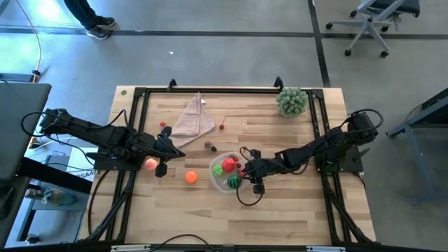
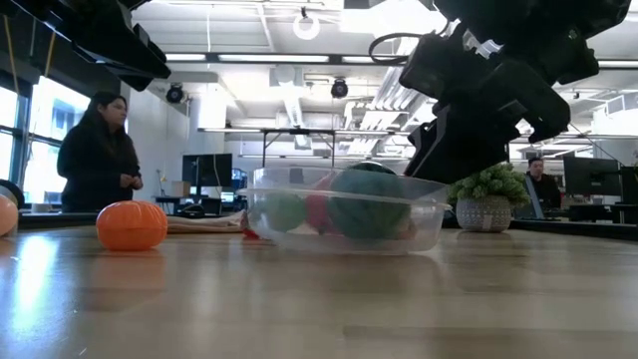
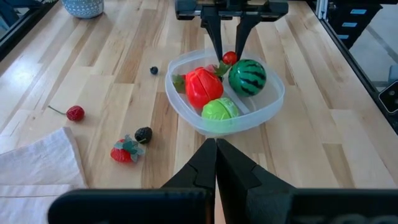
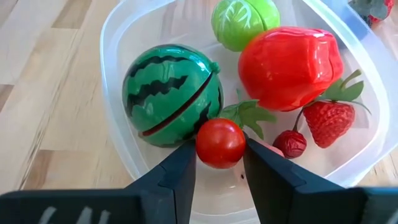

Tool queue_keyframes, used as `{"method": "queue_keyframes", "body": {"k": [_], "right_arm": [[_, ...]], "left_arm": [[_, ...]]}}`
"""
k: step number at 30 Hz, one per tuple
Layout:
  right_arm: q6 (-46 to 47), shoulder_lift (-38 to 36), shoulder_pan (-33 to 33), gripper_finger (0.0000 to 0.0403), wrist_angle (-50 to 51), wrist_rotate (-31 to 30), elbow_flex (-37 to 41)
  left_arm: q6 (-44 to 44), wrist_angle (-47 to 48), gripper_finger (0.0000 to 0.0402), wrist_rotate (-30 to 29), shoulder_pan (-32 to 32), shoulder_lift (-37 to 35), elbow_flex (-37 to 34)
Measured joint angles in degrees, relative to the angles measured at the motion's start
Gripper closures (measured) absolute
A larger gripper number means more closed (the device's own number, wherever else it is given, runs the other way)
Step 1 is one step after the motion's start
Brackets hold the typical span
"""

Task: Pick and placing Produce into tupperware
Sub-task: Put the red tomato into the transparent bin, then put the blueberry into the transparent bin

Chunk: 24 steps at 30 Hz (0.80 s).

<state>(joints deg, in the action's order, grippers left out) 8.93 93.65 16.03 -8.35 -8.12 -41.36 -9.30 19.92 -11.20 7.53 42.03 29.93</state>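
The clear tupperware (image 1: pixel 214 168) sits mid-table and holds a striped melon (image 4: pixel 171 93), a green cabbage (image 4: pixel 244 20), a red bell pepper, a strawberry (image 4: pixel 326 121) and a dark cherry (image 4: pixel 290 143). My right gripper (image 4: pixel 220 155) hangs over the tub's right side, shut on a small red berry. My left gripper (image 3: pixel 216 155) is shut and holds nothing, left of the tub and raised off the table. The pink peach (image 1: pixel 150 164) lies by the left arm, and the orange (image 1: pixel 191 177) rests on the wood between that arm and the tub. My right gripper pinches the small red berry (image 4: pixel 220 142) between its two fingertips, one finger on each side. The fingers (image 3: pixel 214 34) come slanting down from the table's right. The berry is lifted clear, above the tub's floor beside the melon.
A folded cloth (image 1: pixel 192 119) lies at the far middle and a potted plant (image 1: pixel 292 101) stands in the far right corner. Loose strawberry (image 3: pixel 122 151), blackberry (image 3: pixel 143 134) and red berry (image 3: pixel 74 112) lie between cloth and tub. A person (image 2: pixel 95 155) stands beyond the table.
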Motion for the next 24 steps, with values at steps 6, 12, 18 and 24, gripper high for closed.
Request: {"method": "queue_keyframes", "body": {"k": [6, 12, 18, 24], "right_arm": [[0.04, 0.0, -0.02, 0.0252, -0.01, -0.49, 0.0], [0.07, 0.02, -0.33, 0.0227, -0.01, -0.56, 0.02], [-1.61, -0.2, -0.31, 0.0229, 1.17, -0.52, -1.74], [-2.97, -3.77, -0.31, 0.0247, 11.26, -2.92, -6.38]], "left_arm": [[0.0, 0.0, 0.0401, 0.0, 0.0, 0.01, 0.0], [0.0, 0.0, 0.0401, -0.01, 0.0, -0.01, -0.02], [0.0, 0.0, 0.0401, 0.01, 0.0, -0.01, -0.02], [0.0, 0.02, 0.0401, 0.01, 0.0, 0.01, 0.0]]}}
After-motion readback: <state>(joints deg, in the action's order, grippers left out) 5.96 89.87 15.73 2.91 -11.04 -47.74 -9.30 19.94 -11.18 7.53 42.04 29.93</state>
